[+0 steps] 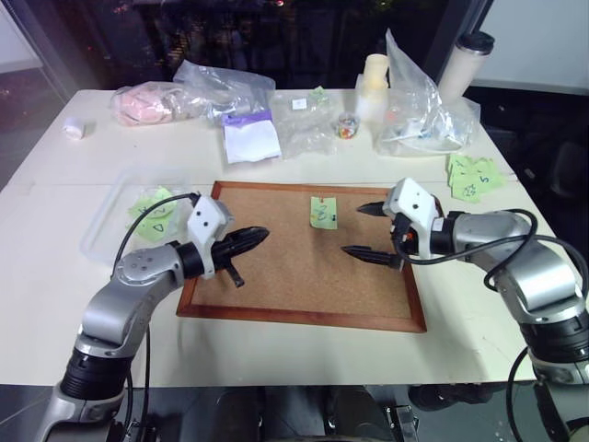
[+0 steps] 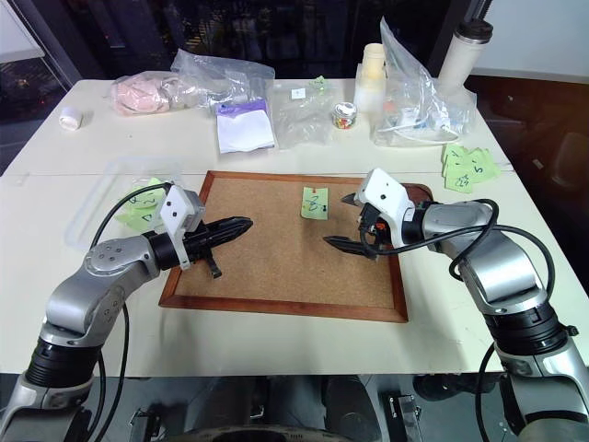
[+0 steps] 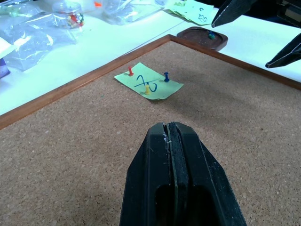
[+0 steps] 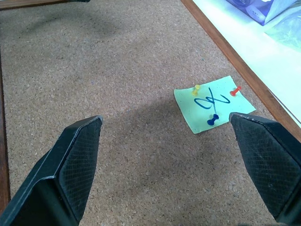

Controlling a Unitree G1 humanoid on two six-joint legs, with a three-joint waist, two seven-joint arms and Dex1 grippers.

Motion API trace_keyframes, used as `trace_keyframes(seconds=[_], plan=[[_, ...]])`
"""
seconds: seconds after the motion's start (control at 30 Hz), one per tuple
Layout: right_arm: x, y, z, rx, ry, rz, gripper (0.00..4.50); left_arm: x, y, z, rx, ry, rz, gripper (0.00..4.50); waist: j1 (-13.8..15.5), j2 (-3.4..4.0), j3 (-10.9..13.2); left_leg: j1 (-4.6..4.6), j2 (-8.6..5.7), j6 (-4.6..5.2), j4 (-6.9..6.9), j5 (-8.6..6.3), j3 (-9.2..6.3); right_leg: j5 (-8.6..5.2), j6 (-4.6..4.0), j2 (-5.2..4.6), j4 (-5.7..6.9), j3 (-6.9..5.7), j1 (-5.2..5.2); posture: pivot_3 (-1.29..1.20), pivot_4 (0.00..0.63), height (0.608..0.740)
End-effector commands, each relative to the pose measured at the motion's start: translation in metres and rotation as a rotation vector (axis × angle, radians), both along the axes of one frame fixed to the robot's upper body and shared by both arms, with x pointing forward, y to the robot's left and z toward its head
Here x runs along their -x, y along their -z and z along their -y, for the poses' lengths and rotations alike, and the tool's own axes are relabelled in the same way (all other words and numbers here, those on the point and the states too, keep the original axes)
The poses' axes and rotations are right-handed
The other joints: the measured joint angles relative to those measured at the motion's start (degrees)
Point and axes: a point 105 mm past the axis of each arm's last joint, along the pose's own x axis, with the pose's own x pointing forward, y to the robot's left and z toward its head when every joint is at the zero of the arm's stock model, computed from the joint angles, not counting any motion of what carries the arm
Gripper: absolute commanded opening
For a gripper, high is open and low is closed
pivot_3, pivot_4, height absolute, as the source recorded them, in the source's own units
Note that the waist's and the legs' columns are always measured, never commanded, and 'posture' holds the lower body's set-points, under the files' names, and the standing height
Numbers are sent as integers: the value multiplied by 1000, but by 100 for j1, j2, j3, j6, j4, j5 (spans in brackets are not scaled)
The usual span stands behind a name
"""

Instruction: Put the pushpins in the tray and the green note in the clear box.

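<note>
Two claws hover low over the cork board [image 1: 304,276], well apart: left claw [image 1: 250,241] pressed shut and empty, right claw [image 1: 370,231] spread wide and empty. Between and beyond them lies the green note [image 1: 323,212], near the board's far edge, held by three pushpins [image 4: 213,119] — red, yellow, blue. Right claw is nearer and points at it; bare cork all round gives free approach. Tray [image 3: 205,38] sits just off the board's far right corner. Clear box [image 1: 110,216] stands on the tabletop [image 1: 276,354] left of the board — already holding other green notes.
</note>
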Motion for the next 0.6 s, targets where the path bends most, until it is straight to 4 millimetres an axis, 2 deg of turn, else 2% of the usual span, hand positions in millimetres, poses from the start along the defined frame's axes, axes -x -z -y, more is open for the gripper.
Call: trace_keyframes(seconds=[0.03, 0.6], plan=[[-1, -14, 0, -4, -10, 58, 4469, 1, -9, 2, 9, 9, 50, 0, 0, 0, 0, 0, 0, 0, 0, 0, 0, 0, 0, 0, 0, 0, 0, 0, 150, 740], [-6, -16, 0, -22, 10, 65, 4469, 2, -5, 3, -2, 13, 36, 0, -1, 0, 0, 0, 0, 0, 0, 0, 0, 0, 0, 0, 0, 0, 0, 0, 150, 740]])
